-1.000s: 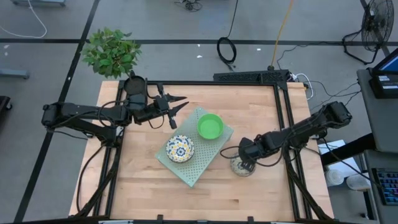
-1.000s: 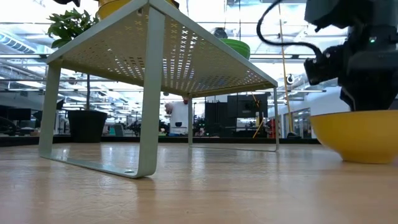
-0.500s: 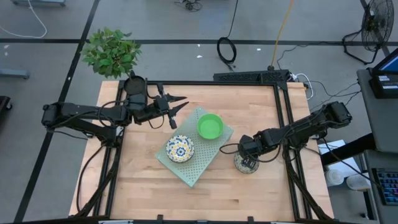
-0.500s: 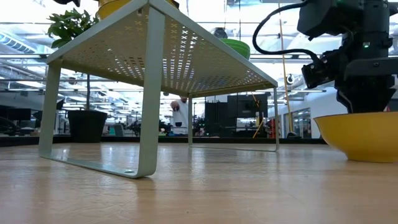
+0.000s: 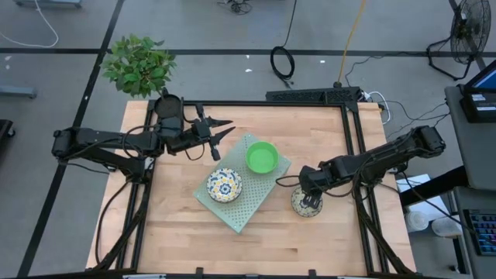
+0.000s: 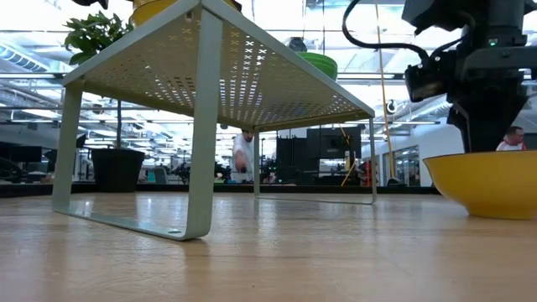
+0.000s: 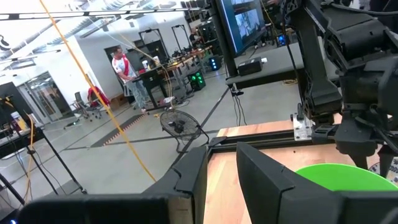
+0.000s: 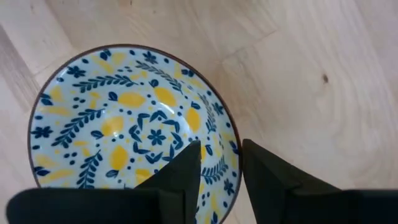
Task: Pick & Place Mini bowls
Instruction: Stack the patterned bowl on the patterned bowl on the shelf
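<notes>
Right gripper [image 5: 311, 201] now sits over floral bowl [image 5: 307, 203] on bare table, right of raised stand. A moment ago bowl slid a bit right with gripper. Fingers [image 8: 180, 177] straddle bowl rim, one inside, one outside, gap narrow; real pinch or not, cannot tell. Looks like bowl about to be lifted.

Second floral bowl [image 5: 224, 184] and green bowl [image 5: 262, 156] sit on raised stand.

Left gripper [image 5: 221, 132] waits near table's far edge, fingers a little apart, holding nothing.
</notes>
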